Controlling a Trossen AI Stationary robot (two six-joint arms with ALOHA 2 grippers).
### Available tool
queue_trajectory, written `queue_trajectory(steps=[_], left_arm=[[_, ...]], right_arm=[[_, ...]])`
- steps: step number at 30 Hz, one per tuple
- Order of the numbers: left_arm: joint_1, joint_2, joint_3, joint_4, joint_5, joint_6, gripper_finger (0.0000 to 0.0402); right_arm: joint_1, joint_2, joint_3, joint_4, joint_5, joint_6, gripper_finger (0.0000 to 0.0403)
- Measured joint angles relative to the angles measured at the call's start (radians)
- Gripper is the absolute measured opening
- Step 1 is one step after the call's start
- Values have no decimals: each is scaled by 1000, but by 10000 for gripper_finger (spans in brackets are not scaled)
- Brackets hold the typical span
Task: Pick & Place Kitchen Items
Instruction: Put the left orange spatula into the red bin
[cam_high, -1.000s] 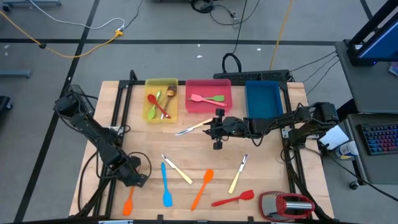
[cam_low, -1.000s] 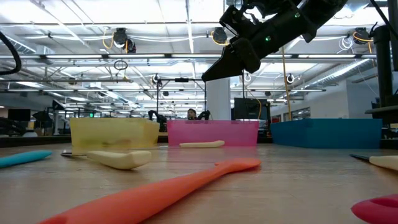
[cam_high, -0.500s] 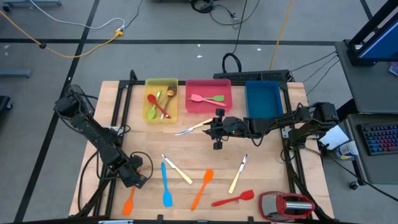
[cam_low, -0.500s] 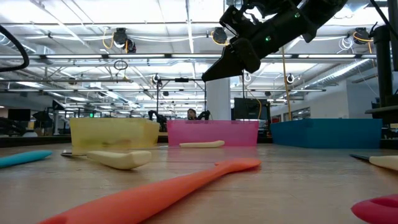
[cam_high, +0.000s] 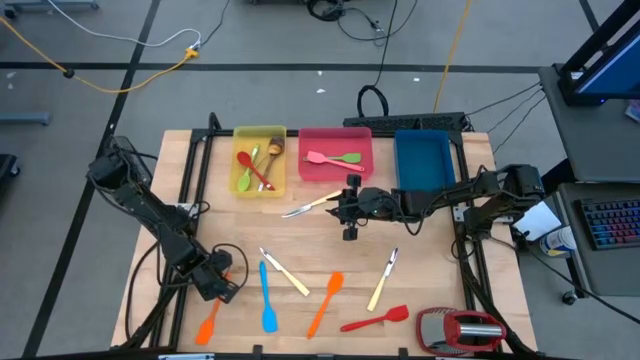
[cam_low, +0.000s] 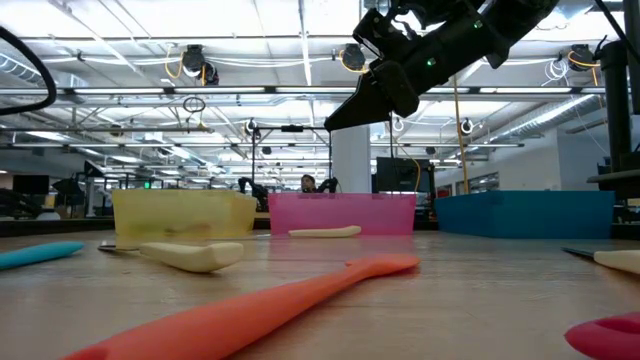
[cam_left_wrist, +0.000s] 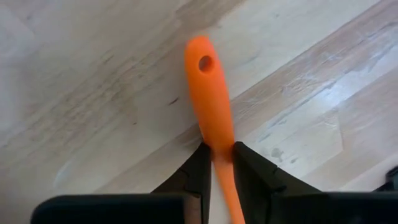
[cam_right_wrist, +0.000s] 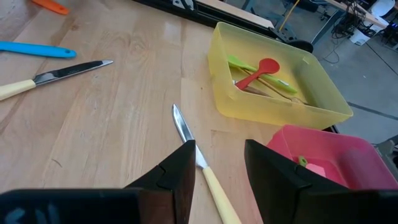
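The orange spatula (cam_left_wrist: 211, 106) lay flat on the wooden table (cam_high: 440, 270), near its front left corner. The left gripper (cam_left_wrist: 217, 163) had its 2 fingers pressed on the handle from both sides, low down, probably so that it could be lifted. The right gripper (cam_right_wrist: 217, 163) hung above the table's middle, its fingers apart and empty, over a cream-handled knife (cam_right_wrist: 205, 168) beside the yellow tray (cam_right_wrist: 273, 99).

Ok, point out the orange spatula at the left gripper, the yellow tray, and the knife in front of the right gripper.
orange spatula (cam_left_wrist: 209, 93), left wrist view, handle near its hanging hole.
yellow tray (cam_right_wrist: 273, 107), right wrist view, near side wall.
knife (cam_right_wrist: 183, 127), right wrist view, middle of the blade.
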Motion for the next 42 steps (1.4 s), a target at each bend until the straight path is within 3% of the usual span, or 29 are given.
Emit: queue_trajectory(steps=[10, 16, 22, 30, 37, 42], left_arm=[[5, 6, -3, 136, -69, 12, 67], [10, 3, -1, 262, -146, 169, 83], [32, 10, -1, 237, -158, 261, 101], [45, 75, -1, 336, -114, 392, 104], [44, 146, 4, 387, -6, 430, 107], [43, 175, 5, 393, 14, 463, 144]], right_arm=[[0, 0, 0, 0, 0, 0, 130], [0, 0, 0, 0, 0, 0, 130], [0, 0, 0, 0, 0, 0, 130], [1, 0, 0, 0, 0, 0, 130], [1, 0, 0, 0, 0, 1, 130], [1, 0, 0, 0, -2, 40, 130]])
